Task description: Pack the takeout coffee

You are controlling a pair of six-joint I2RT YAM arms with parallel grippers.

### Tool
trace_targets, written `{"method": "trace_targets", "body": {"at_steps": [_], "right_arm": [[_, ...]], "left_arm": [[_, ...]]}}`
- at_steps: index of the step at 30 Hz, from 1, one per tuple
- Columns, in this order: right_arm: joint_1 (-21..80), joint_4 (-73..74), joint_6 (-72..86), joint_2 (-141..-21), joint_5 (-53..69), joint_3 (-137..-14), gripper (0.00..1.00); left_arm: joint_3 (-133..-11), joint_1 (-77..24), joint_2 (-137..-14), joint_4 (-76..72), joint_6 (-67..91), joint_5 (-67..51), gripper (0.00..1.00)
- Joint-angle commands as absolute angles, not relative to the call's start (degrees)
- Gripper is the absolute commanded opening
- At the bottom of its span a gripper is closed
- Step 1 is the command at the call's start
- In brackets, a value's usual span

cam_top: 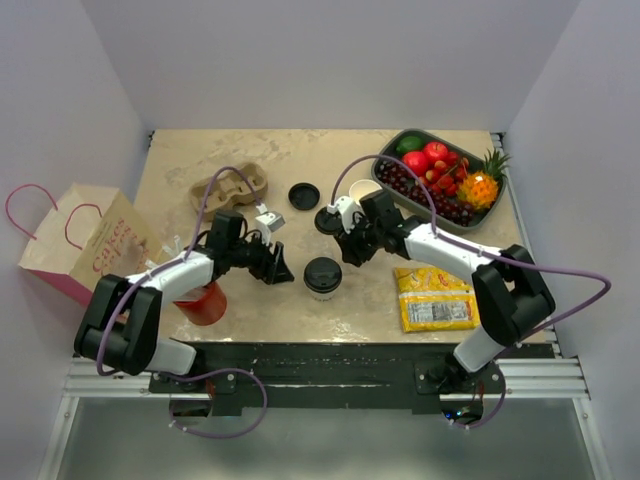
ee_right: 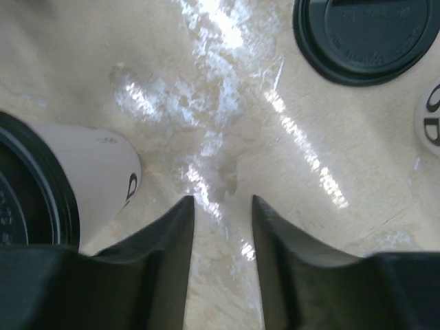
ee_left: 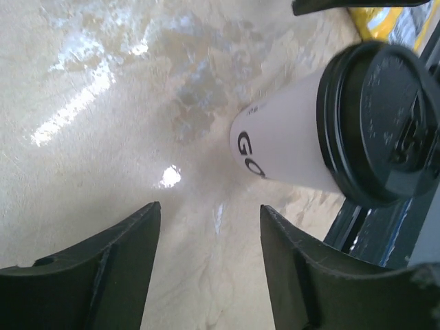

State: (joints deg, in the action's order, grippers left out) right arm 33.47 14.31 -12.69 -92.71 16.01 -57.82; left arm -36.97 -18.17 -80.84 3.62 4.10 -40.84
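Fingers of the left gripper [cam_top: 275, 262] stand wide apart with nothing between them. In the top view we find them just left of the takeout coffee [cam_top: 322, 276], close to it but not touching. The cup stands upright on the table [cam_top: 200, 150] at lower centre of that frame, between the two grippers. From the left wrist it sits in the upper right of the frame, beyond the fingertips and off to their right.

Further right, the right gripper [cam_top: 350, 245] hangs just above and to the right of the cup in the top view. Its jaws are parted by a narrow gap and hold nothing. From the right wrist, the cup lies at the left edge of the frame, beside the left finger and clear of it.

That edge cuts the cup off, so we see only part of its lid and wall. A spare black lid [ee_right: 368, 38] is cropped at the upper right, and a sliver of another white cup [ee_right: 430, 124] shows at the right edge. We can read only "GO" on the coffee, because the rest curves out of sight.

The coffee is a small white paper cup with dark lettering and a round black lid.
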Motion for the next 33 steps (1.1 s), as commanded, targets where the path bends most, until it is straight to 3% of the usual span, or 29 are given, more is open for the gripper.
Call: {"method": "trace_targets", "body": {"at_steps": [1,2,13,24,33], "right_arm": [[33.6,20.2,-12.5,-88.6,19.2,-55.9,0.48],[33.6,22.2,-13.3,-88.3,19.5,-55.6,0.55],[34.2,29.0,-30.5,-80.8,35.4,-49.8,0.82],[38.0,17.5,-21.6,-85.7,26.9,-51.8,0.87],[36.4,18.5,-27.5,-89.4,22.5,-55.5,0.84]], "left_arm": [[-35.3,-19.4,-78.0,4.0,-7.2,-43.9,0.67],[-34.9,-19.9,-78.3,4.0,-8.6,-44.5,0.67],[-40.1,-23.7,-88.4,-2.0,-1.8,-47.1,0.68],[-42.8,-29.6,-92.3,-6.9,3.1,-49.4,0.68],[-42.0,-31.9,-96.2,-12.9,6.9,-52.6,0.65]]}}
